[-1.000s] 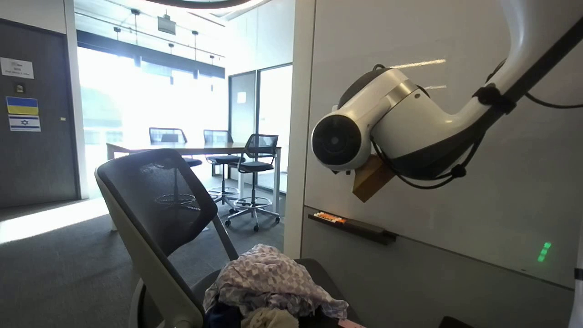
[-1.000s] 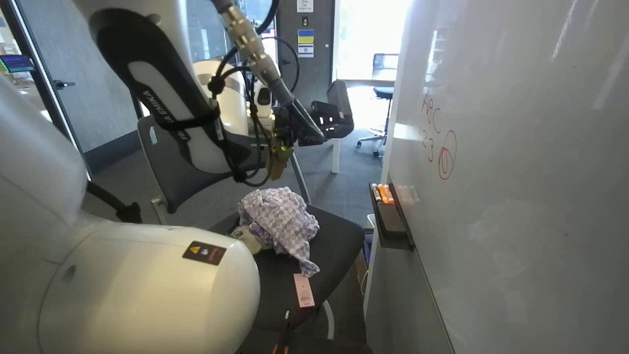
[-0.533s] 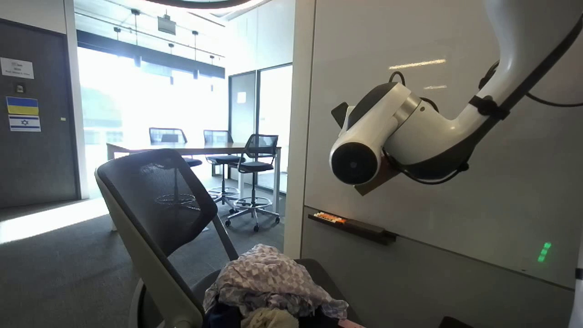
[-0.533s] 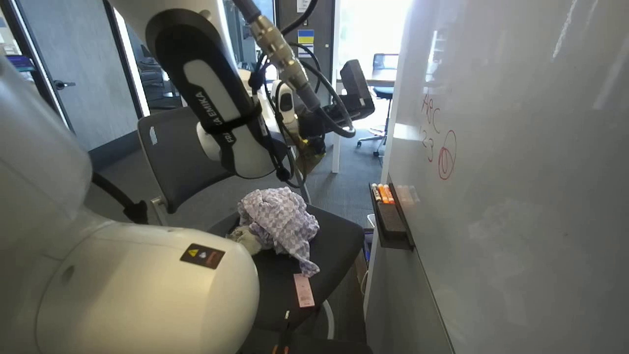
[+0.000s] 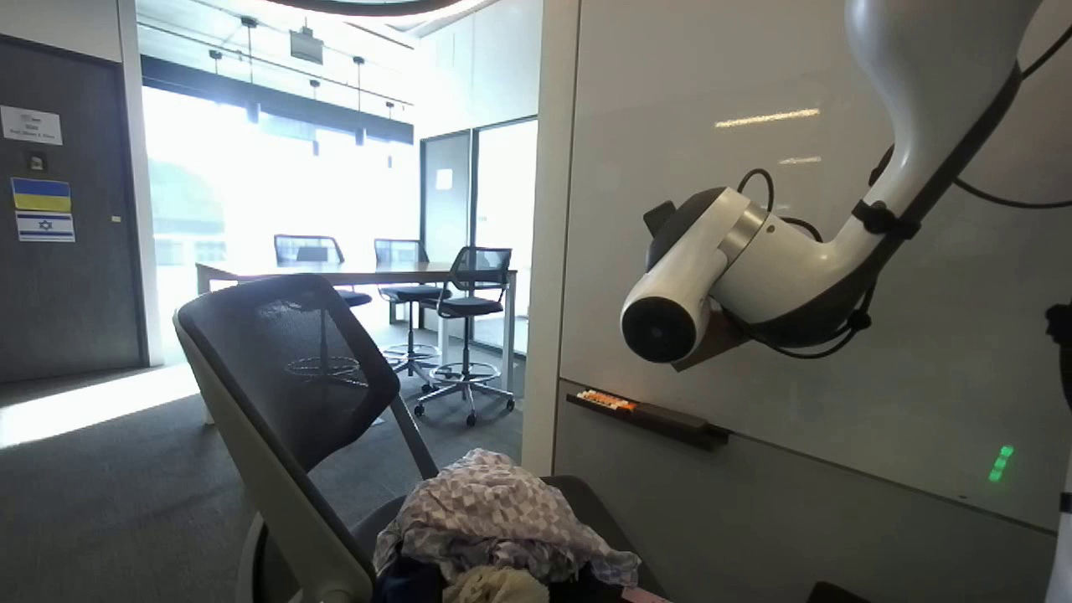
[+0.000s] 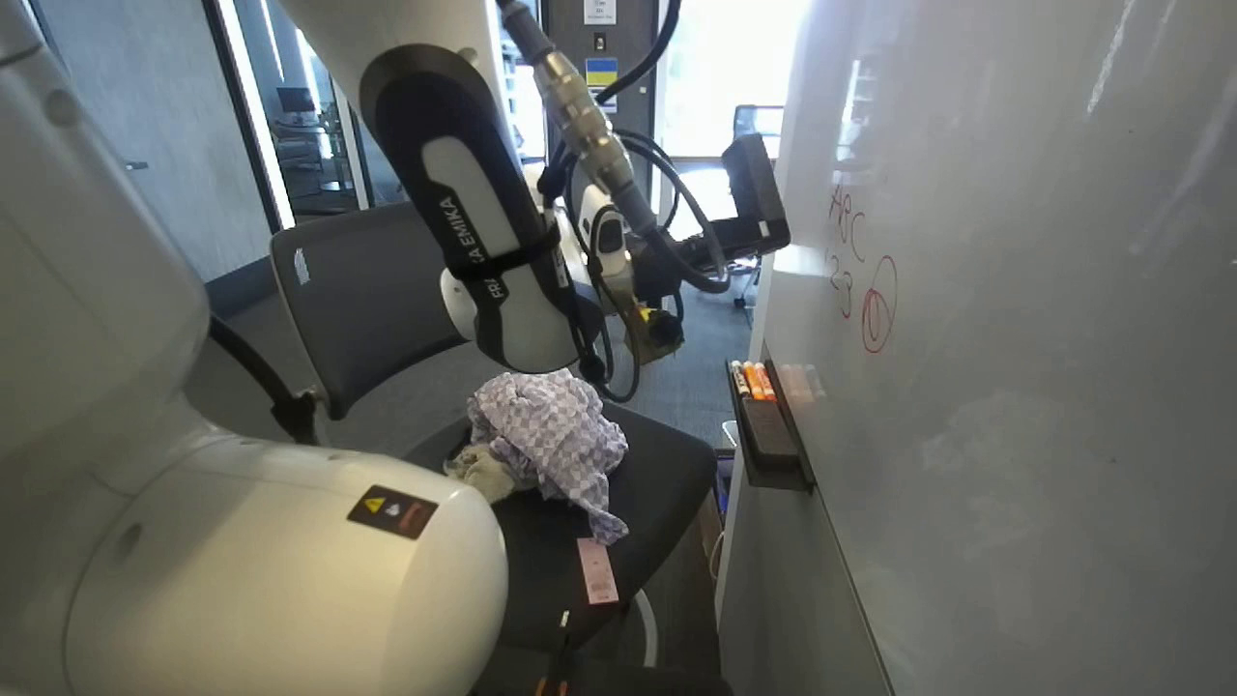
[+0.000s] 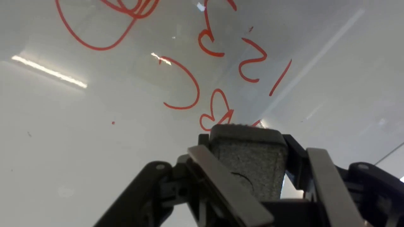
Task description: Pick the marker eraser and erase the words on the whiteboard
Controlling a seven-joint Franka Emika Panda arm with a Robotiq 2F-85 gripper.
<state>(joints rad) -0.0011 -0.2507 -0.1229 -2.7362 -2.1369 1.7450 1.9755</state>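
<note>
The marker eraser shows in the wrist view as a dark grey block (image 7: 252,157), held between both fingers of my gripper (image 7: 247,142). In the exterior views it is a dark block (image 6: 756,188), mostly behind the wrist (image 5: 659,216). The whiteboard (image 6: 1044,406) bears red words (image 6: 875,322): "ABC", "123" and looped circles. They appear upside down in the wrist view (image 7: 217,55), where the eraser's front covers part of the "A". I cannot tell whether the eraser touches the board. The arm hides the words in an exterior view (image 5: 754,276).
A dark marker tray (image 6: 773,476) on the board's lower part holds several orange and white markers (image 6: 754,380) and a dark block (image 6: 770,430). A black chair (image 6: 667,464) with a checkered cloth (image 6: 551,430) stands below the gripper. Cables loop around the wrist.
The arm has moved closer to the whiteboard, carrying the eraser; the gripper is still at about the same height. The grip is unchanged. The cloth, chair and tray have not moved.
</note>
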